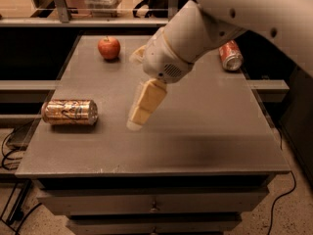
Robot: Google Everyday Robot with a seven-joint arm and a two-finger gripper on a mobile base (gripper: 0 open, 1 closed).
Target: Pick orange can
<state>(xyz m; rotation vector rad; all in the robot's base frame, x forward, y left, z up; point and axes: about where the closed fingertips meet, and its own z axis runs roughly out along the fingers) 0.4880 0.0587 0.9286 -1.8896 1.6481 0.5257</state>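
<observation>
The orange can [69, 112] lies on its side near the left edge of the grey table [205, 131]; it is golden-orange with pale swirly printing. My gripper [134, 93] hangs over the middle of the table, to the right of the can and apart from it. It is open and empty. One pale finger [143, 104] points down and left towards the table, and the other shows as a stub behind the wrist.
A red apple [109, 48] sits at the back left of the table. A smaller red-orange can [230, 56] lies at the back right, past my arm. Shelving runs behind the table, drawers sit below it, and cables lie on the floor at left.
</observation>
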